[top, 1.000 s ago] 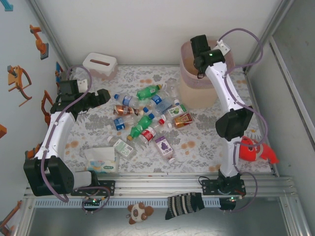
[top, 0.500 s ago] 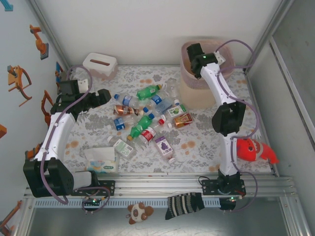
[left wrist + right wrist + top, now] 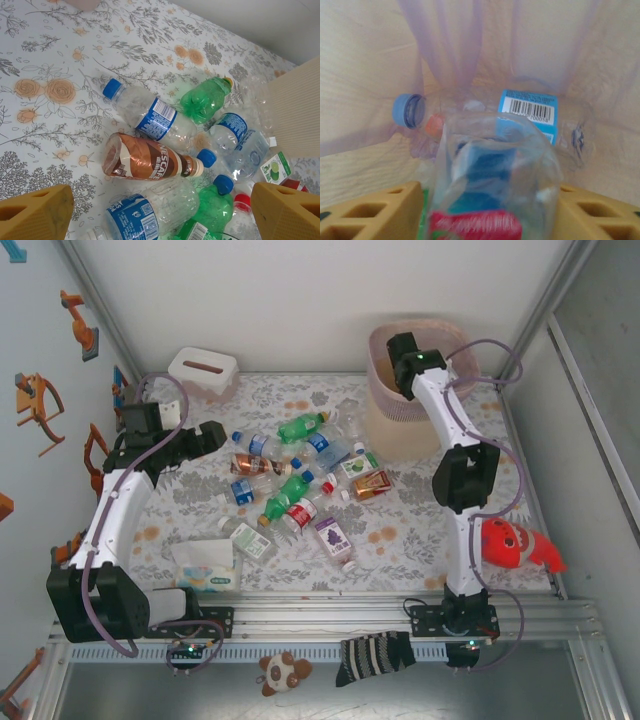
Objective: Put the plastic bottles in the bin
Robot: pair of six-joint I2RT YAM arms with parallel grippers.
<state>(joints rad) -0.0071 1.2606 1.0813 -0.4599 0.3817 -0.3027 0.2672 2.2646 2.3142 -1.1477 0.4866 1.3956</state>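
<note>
Lowering my right gripper (image 3: 490, 197) over the tall beige squarish bin (image 3: 395, 425), I am hanging a clear plastic bottle (image 3: 492, 145) with red and blue label inside its rim, ready to drop; whether my parted fingers (image 3: 385, 210) are gripping it, I cannot tell.

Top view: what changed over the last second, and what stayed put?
The right gripper moved down over the bin, its elbow shifting left. A clear bottle sits blurred between its fingers above the bin's inside; whether it has been let go cannot be told. The left gripper, open, and the bottles on the table stayed as they were.
</note>
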